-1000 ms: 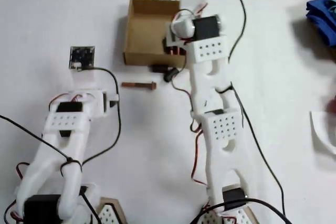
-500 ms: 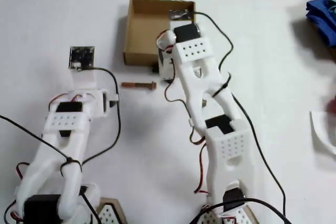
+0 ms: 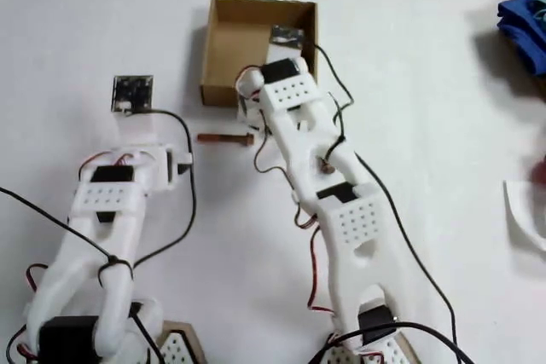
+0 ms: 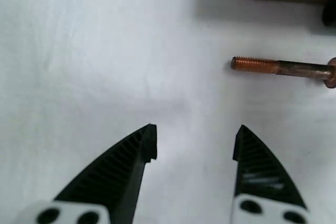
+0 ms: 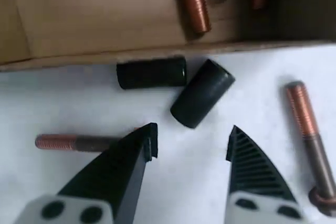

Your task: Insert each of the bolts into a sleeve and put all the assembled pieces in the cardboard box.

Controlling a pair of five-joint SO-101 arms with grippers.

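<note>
The bolts are copper-coloured with thread at one end, and the sleeves are short black cylinders. One bolt (image 3: 226,137) lies on the white worktop (image 3: 426,83), just on the near side of the cardboard box (image 3: 207,57). Two sleeves (image 5: 151,72) lie close together on the worktop beside the near wall of the box. A second bolt (image 5: 310,135) lies a little apart from them, and we see threaded ends of more bolts (image 5: 193,1) inside the box. The right gripper (image 5: 192,128) hangs over the sleeves, its fingers spread wide and holding nothing. The left gripper (image 4: 196,129) is also released, its fingers (image 4: 131,166) wide apart and empty, with the first bolt lying beyond the tips, not touched.
</note>
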